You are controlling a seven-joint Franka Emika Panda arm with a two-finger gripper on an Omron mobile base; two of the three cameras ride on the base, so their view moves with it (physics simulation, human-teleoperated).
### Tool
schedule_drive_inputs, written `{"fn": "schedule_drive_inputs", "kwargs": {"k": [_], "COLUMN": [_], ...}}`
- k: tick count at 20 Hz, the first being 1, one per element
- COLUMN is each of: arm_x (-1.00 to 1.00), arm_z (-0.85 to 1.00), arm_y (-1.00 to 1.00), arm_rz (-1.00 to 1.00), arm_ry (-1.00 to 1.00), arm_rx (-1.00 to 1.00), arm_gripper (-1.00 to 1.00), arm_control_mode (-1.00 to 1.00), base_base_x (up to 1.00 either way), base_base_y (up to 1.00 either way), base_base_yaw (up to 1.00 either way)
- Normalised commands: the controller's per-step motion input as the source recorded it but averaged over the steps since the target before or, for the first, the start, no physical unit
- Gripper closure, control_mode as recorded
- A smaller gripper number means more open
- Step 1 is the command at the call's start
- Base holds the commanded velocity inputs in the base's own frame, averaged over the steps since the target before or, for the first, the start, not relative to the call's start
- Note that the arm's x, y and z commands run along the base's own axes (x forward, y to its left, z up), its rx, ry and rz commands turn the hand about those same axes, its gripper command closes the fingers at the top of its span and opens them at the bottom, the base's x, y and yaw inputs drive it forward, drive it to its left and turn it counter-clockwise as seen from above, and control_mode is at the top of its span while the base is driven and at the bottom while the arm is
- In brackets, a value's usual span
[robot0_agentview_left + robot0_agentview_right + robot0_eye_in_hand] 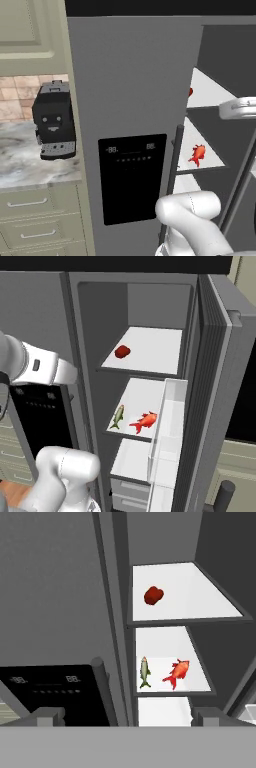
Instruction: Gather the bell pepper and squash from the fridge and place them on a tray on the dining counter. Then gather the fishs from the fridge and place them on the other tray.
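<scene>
Pincer (128, 714) released, outside fridge (60, 602); pepper (153, 595) on upper shelf, both fish (176, 673) below, well ahead.

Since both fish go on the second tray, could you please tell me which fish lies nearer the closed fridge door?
The silvery-grey fish; the reddish-orange fish lies beside it on that shelf, further from the closed door.

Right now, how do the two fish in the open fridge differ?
The reddish-orange fish is bright and broad with spread fins; the silvery-grey fish is pale greenish-grey and slim. The silvery-grey fish lies straight along the shelf, the reddish-orange one slanted. Both lie side by side on the middle shelf, below the bell pepper.
</scene>
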Motion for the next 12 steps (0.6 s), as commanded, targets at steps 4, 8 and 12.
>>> {"fn": "schedule_drive_inputs", "kwargs": {"k": [4,8,12], "arm_x": [0.44,0.43,0.55], "arm_z": [-0.1,-0.07,0.0], "arm_y": [-0.5,-0.59,-0.43], "arm_rz": [-0.01,-0.06,-0.1], "arm_ry": [-0.12,-0.03,0.17], "arm_rx": [0.0,0.01,0.01], "arm_gripper": [-1.0,-1.0,-1.0], "arm_control_mode": [-1.0,-1.0,-1.0], "base_base_x": [0.0,0.0,0.0], "base_base_y": [0.0,0.0,0.0], "base_base_yaw": [0.0,0.0,0.0]}}
